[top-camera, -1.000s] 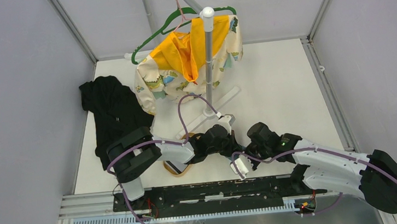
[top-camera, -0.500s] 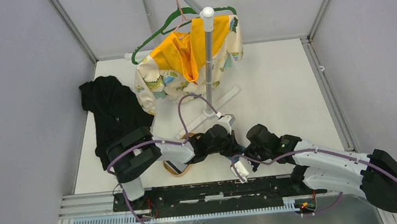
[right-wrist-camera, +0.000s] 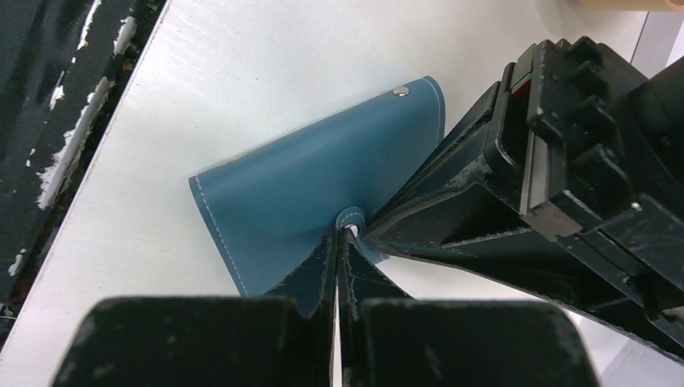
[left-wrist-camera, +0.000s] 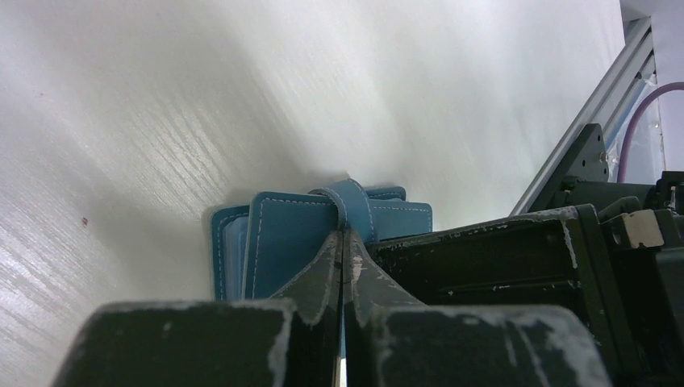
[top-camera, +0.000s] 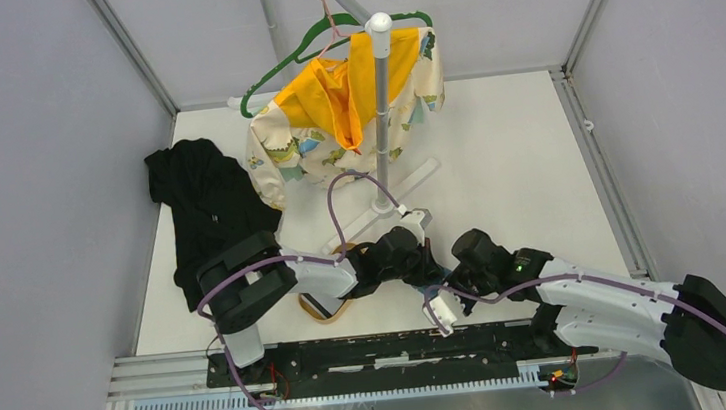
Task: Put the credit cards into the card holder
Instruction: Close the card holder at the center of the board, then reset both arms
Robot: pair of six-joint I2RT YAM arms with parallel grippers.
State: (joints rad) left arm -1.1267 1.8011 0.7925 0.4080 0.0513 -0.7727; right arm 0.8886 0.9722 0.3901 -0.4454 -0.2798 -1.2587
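The teal-blue card holder (left-wrist-camera: 294, 230) lies on the white table, with its paler inside showing at its left edge. Its little tab (left-wrist-camera: 355, 201) stands up. My left gripper (left-wrist-camera: 343, 235) is shut on this tab. In the right wrist view the card holder (right-wrist-camera: 314, 173) shows its flat face with a metal snap stud (right-wrist-camera: 400, 92). My right gripper (right-wrist-camera: 343, 234) is shut on the same tab (right-wrist-camera: 352, 218), fingertip to fingertip with the left one. In the top view both grippers (top-camera: 423, 261) (top-camera: 449, 279) meet and hide the holder. A credit card lies in the wooden tray.
A tan oval wooden tray (top-camera: 321, 310) sits under the left arm. A black garment (top-camera: 203, 205) lies at the left. A hanger stand (top-camera: 382, 113) with a yellow printed garment (top-camera: 350, 111) stands behind. The black front rail (top-camera: 393, 348) runs close by.
Almost nothing. The right wrist has edged slightly to the front, and both grippers stay together at the same spot.
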